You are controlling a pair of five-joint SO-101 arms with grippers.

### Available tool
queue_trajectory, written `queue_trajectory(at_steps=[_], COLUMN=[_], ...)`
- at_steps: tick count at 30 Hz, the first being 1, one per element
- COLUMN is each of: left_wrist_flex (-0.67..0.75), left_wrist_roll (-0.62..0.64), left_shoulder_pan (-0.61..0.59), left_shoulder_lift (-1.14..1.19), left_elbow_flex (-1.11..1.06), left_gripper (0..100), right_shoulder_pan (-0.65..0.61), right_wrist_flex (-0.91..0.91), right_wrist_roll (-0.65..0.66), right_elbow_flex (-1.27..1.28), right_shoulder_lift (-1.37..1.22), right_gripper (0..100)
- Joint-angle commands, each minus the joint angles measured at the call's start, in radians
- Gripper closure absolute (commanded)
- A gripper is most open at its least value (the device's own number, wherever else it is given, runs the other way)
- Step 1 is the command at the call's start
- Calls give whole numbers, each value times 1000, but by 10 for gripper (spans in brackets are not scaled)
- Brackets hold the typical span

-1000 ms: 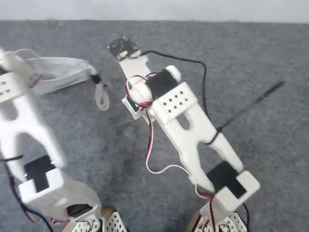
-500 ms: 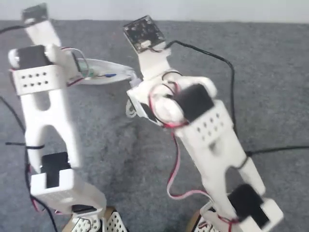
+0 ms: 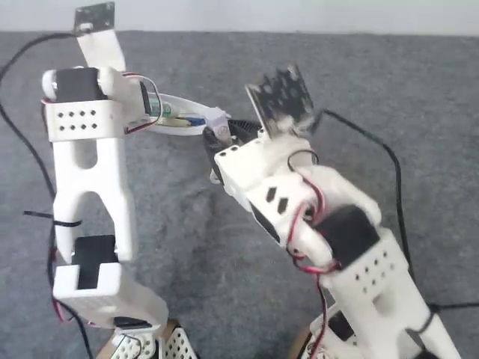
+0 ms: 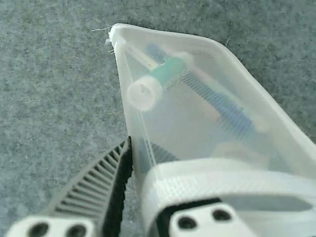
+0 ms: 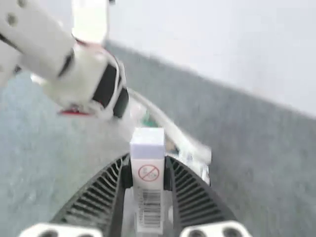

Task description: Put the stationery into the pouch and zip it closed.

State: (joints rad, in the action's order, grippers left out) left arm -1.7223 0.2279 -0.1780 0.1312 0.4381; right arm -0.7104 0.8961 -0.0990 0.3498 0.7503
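**Both arms swing in and meet at the raised pouch**

Over the last second the left arm moves in from the left edge and carries the pouch [image 3: 179, 120] across toward the middle of the table; the right arm folds back and turns, so its gripper now faces the pouch's near end.

The left gripper [image 4: 138, 163] is clamped on the pouch [image 4: 197, 113], the ribbed black jaw on one side of the clear wall and the second black jaw on the other; the pouch stretches away from the jaw tips, held off the grey mat [image 3: 187, 247]. Inside it, beyond the left jaws, lies a green-capped tube [image 4: 165, 74] with its white end toward the pouch's seam; a blue pen [image 4: 227, 111] lies alongside the tube, deeper in the pouch.

The right gripper [image 5: 147, 163] is closed on a white box [image 5: 147, 173], which stands upright between the two ribbed jaws and pokes out past their tips; just beyond the box's top runs the pouch [image 5: 190, 148], slanting across in front of the jaws; whether the box touches the pouch cannot be told.

From above, the right gripper [image 3: 221, 136] sits just beside the pouch's end, opposite the left gripper [image 3: 153, 108]; a black cable [image 3: 374, 146] trails over the mat behind the right arm.
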Motion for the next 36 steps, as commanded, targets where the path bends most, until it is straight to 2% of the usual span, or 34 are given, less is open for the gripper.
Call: queue_trajectory(at_steps=[1, 7, 11, 14, 19, 26, 32, 36], left_wrist_flex=[-35, -35, -32, -32, -31, -29, -20, -17], left_wrist_roll=[-11, -11, -11, -11, -11, -25, -23, -23], left_shoulder_pan=[11, 3, 5, 5, 3, 3, -25, -40], left_shoulder_lift=[-32, -31, -31, -31, -29, -21, -21, -21], left_elbow_flex=[13, 12, -5, -8, -8, -8, -8, -8], left_gripper=[990, 990, 990, 990, 990, 990, 990, 990], right_shoulder_pan=[-4, -4, -33, -68, -73, -70, -64, -59], right_wrist_flex=[-252, -727, -1033, -1198, -1337, -1630, -1762, -1779], right_wrist_roll=[-2, 5, 114, 170, 183, 227, 242, 242], right_elbow_flex=[144, 425, 577, 652, 660, 644, 583, 540], right_shoulder_lift=[120, 151, 151, 145, 21, -246, -466, -576], right_gripper=[992, 992, 992, 992, 992, 992, 992, 992])
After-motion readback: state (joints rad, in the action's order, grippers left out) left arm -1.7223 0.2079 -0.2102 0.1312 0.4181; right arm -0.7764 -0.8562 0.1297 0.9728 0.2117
